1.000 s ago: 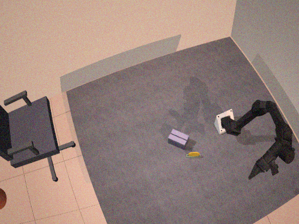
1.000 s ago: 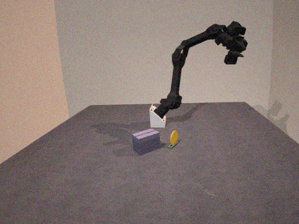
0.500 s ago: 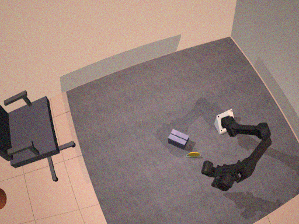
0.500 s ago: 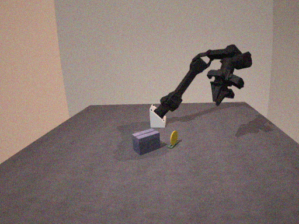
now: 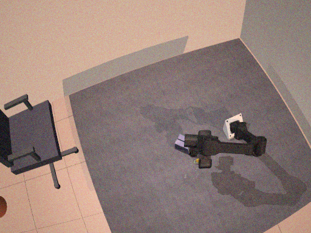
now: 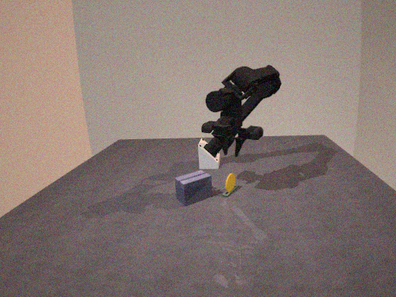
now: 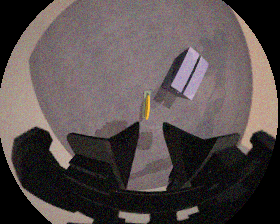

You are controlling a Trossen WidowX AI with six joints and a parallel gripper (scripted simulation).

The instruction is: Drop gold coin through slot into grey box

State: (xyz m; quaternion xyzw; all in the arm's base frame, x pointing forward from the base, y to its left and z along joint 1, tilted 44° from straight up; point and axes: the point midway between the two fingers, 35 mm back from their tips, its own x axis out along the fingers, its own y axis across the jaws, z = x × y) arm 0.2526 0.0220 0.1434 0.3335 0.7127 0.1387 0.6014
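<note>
1. Still upright in its holder, the coin is seen just beside the box, ungrasped.
2. Above them, the gripper is held partly closed on nothing.
3. Descent, grasp, lift and slot insertion are judged outstanding.

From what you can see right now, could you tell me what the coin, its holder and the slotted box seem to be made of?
Coin: flat yellow-gold, matte with no glint, so metal is only a guess. Holder: dull dark green, perhaps plastic; too small to judge. Box: matte grey-lilac with crisp edges, looking like painted or moulded plastic.
</note>
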